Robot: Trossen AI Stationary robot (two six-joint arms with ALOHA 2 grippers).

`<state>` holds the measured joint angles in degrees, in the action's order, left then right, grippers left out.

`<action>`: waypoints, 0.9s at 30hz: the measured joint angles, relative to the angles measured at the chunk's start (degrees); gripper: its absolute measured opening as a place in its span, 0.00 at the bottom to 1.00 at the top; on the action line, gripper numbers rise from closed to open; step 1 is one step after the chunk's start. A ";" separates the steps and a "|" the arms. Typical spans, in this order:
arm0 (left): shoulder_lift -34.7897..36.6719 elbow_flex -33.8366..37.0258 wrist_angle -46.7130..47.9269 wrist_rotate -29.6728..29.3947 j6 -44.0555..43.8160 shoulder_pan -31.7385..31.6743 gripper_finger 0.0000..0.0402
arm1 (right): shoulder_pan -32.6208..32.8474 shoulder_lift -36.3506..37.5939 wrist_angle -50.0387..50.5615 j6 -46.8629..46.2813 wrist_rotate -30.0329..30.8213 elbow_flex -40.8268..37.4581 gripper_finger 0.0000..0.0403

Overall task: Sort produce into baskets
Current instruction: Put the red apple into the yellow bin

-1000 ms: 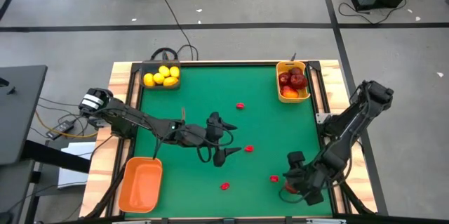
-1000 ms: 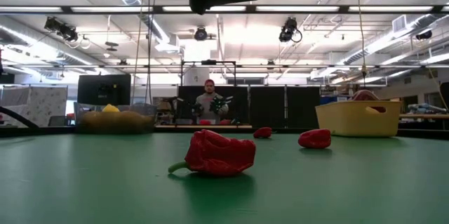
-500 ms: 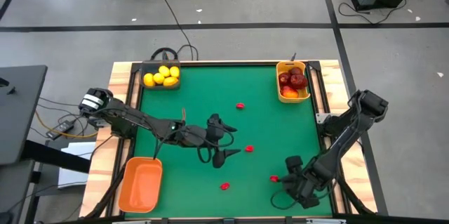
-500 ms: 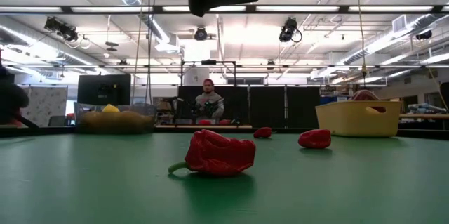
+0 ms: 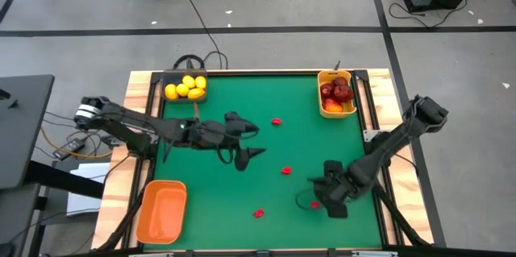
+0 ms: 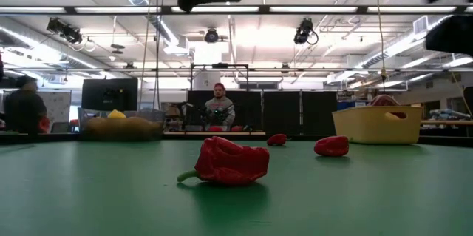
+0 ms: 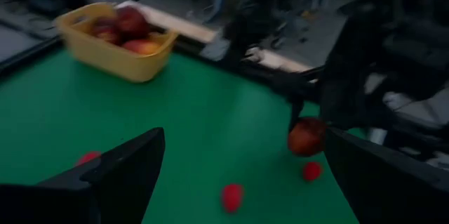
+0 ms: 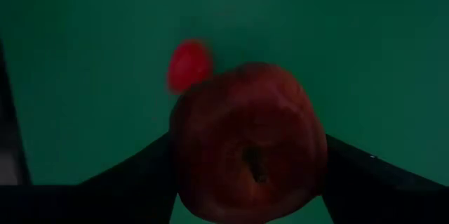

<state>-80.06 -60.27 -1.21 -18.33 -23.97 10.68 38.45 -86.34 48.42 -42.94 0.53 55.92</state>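
A dark red apple (image 8: 249, 143) sits between the fingers of my right gripper (image 5: 318, 201) at the near right of the green table; from above the gripper hides it. My left gripper (image 5: 251, 143) hangs open and empty over the table's middle left. Small red pieces lie loose on the green: one far (image 5: 276, 121), one in the middle (image 5: 285, 171), one near (image 5: 259, 213), and one beside the apple (image 8: 189, 62). The dark grey basket (image 5: 185, 74) holds lemons, the yellow basket (image 5: 322, 96) holds apples, and the orange basket (image 5: 161, 211) is empty. My right gripper has the apple between its two fingers, one on each opposite side (image 8: 175, 154). The fingers come from above and point down. The apple's stem dimple (image 8: 256, 164) faces up. Whether its underside rests on the table, I cannot tell.
The grey basket stands at the far left corner, the yellow one at the far right, the orange one at the near left. Black rails (image 5: 137, 96) frame the green mat. A person (image 6: 219, 106) sits beyond the far edge.
My left gripper has risen and drawn back toward the far left. My right gripper has moved toward the table's left, come a little lower and rolled its wrist. The loose red pieces lie where they were.
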 joint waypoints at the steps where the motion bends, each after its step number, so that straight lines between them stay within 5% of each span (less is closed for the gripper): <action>1: 0.98 0.00 2.05 0.00 -0.02 -0.84 0.98 | -1.47 0.76 0.11 0.00 0.66 0.00 0.74; 12: 7.79 0.04 24.61 5.61 2.48 -12.32 0.98 | -22.07 9.23 1.34 2.94 9.33 0.00 0.71; 18: 6.25 0.09 32.51 10.64 8.97 -13.68 0.98 | -36.38 11.70 -0.03 11.80 8.87 0.00 0.71; 22: 5.55 0.63 31.80 12.32 14.72 -13.80 0.98 | -46.15 12.29 -1.36 15.02 6.66 0.00 0.72; 27: 4.43 4.51 19.25 20.43 21.54 -17.75 0.98 | -55.79 13.28 -2.49 16.78 4.52 0.00 0.72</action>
<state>-75.63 -55.76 18.05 2.10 -2.43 -7.07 -17.34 -73.06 45.93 -26.15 5.04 55.92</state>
